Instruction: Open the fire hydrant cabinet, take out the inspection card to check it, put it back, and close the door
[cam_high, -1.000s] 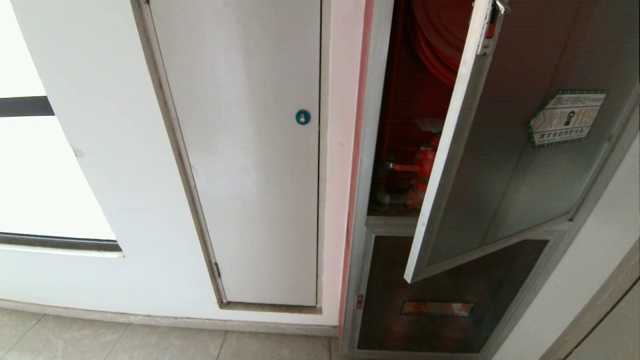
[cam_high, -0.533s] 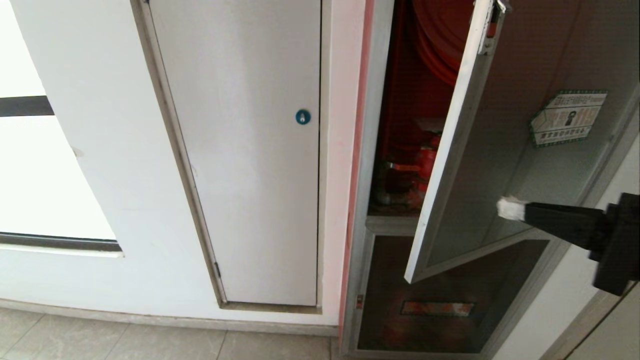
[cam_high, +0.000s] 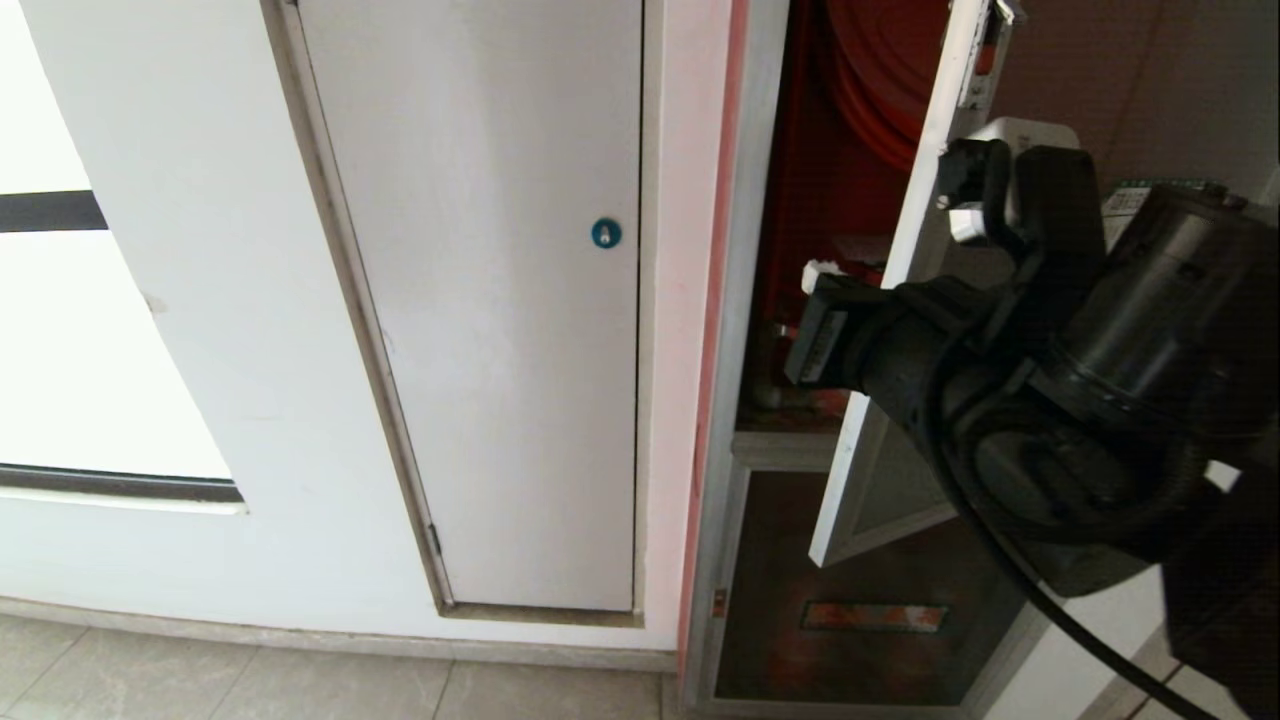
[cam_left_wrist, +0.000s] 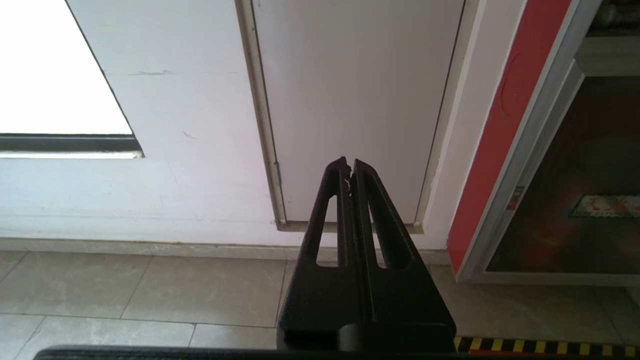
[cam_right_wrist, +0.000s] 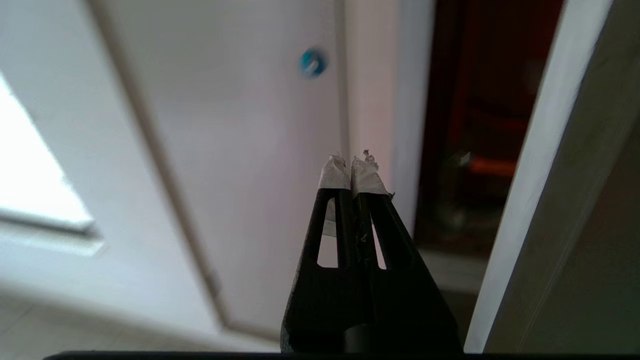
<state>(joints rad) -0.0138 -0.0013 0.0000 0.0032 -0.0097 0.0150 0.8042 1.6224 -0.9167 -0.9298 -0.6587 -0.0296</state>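
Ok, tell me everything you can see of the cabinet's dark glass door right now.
The dark tinted glass door in its pale silver metal frame stands part-open, its free edge swung outward from the red-lined fire hydrant cabinet. The right arm hides most of the pane. The shut, white-tipped right gripper sits in the opening beside that edge; contact cannot be told.

No legible text or labels.

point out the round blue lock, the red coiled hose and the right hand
round blue lock (cam_high: 605, 234), head view, its face
red coiled hose (cam_high: 880, 70), head view, outer coil
right hand (cam_right_wrist: 354, 170), right wrist view, between taped tips
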